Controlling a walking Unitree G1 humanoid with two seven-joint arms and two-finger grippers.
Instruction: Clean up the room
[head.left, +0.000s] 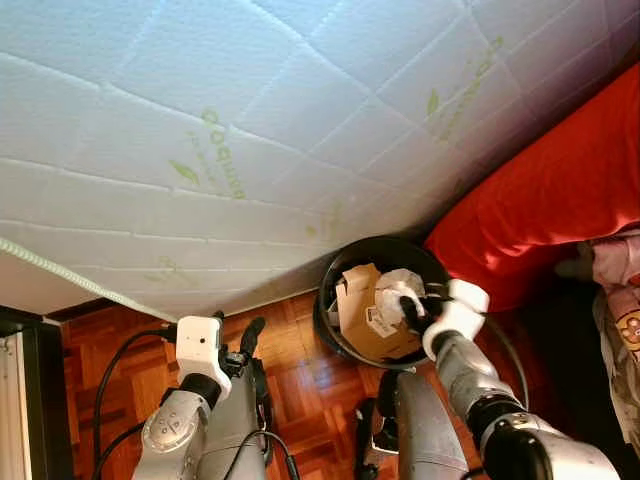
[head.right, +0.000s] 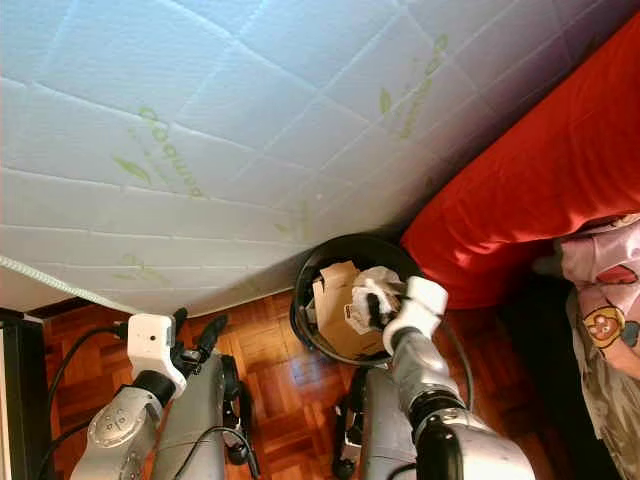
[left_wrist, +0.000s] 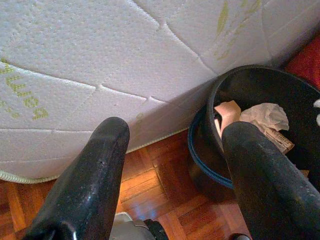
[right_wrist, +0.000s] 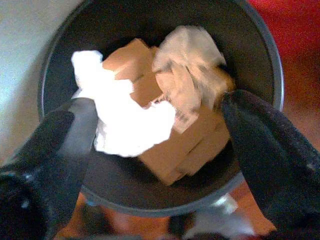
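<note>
Right gripper (right_wrist: 155, 145) hangs over the black bin (head.left: 340, 262), fingers apart, gripping nothing. Bin holds cardboard (right_wrist: 175, 145) and white paper (right_wrist: 125, 120) (crumpled). Left gripper (left_wrist: 170, 165) is likewise spread, beside the mattress (head.left: 250, 120).

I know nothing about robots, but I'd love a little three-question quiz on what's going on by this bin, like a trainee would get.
1. True or false: the round black waste bin stands on the wooden parquet floor against the white quilted mattress.
2. Which gripper is over the bin? A) left gripper B) right gripper
3. Fill in: the right gripper's fingers are spread ____ above the brown cardboard box and crumpled white paper.

Key: 1 true. 2 B. 3 open; nothing is pinched between them.
</note>
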